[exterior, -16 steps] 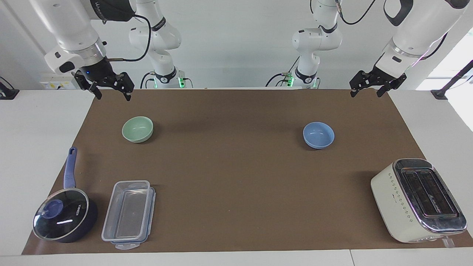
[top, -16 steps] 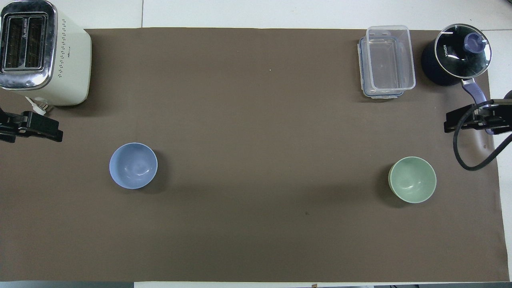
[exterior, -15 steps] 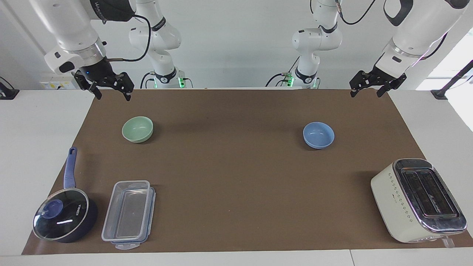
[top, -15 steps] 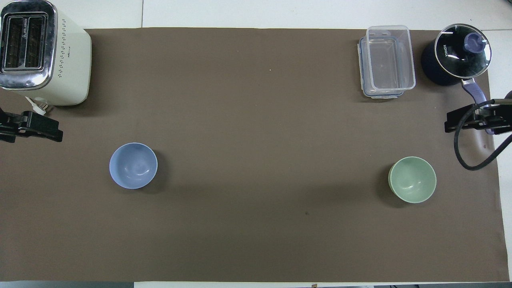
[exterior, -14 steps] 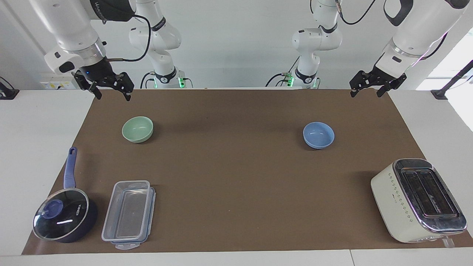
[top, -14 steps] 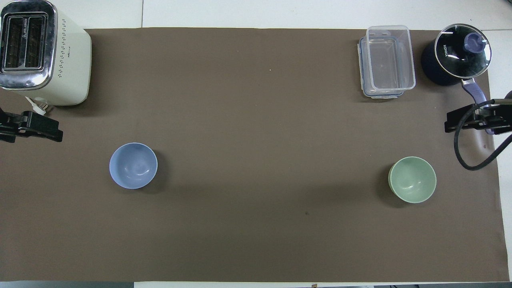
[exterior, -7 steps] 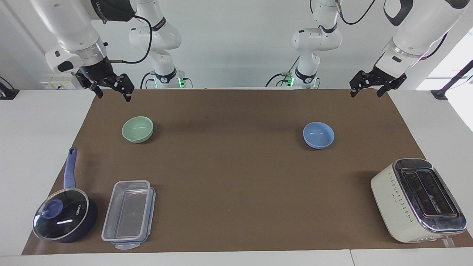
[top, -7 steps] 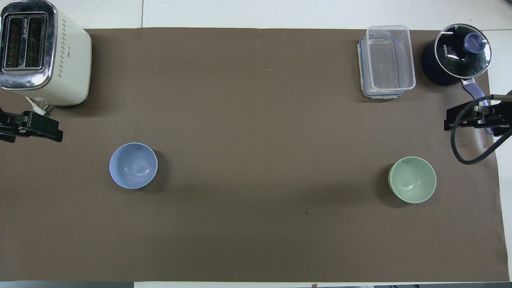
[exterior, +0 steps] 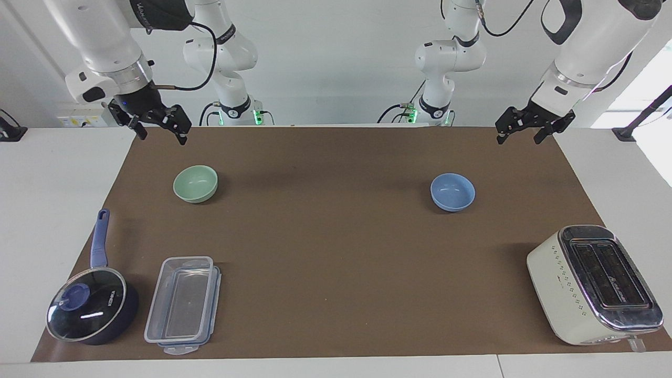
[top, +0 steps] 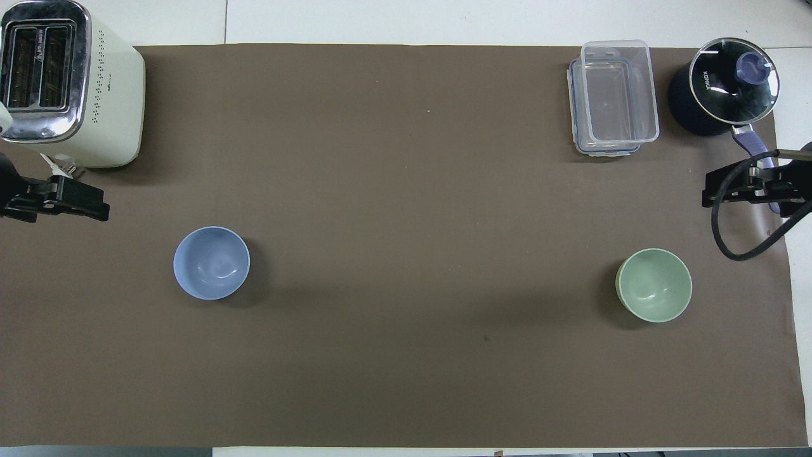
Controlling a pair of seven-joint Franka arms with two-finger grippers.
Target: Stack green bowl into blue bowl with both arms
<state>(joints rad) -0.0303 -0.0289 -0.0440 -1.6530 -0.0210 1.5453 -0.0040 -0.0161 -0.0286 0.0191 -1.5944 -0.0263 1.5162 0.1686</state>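
Note:
The green bowl [exterior: 195, 183] [top: 654, 285] sits upright and empty on the brown mat toward the right arm's end. The blue bowl [exterior: 452, 192] [top: 211, 263] sits upright and empty toward the left arm's end, well apart from it. My right gripper [exterior: 161, 136] [top: 755, 187] is open and empty, raised over the mat's edge at its own end, clear of the green bowl. My left gripper [exterior: 518, 140] [top: 56, 202] is open and empty, raised over the mat's edge at its own end, clear of the blue bowl.
A cream toaster [exterior: 593, 283] [top: 63, 82] stands farther from the robots than the blue bowl. A clear lidded container [exterior: 184, 302] [top: 612, 98] and a dark blue lidded saucepan [exterior: 89, 310] [top: 726, 86] sit farther from the robots than the green bowl.
The left gripper has shifted slightly toward the table's middle and a little lower. The right gripper has barely moved. Both bowls are unmoved.

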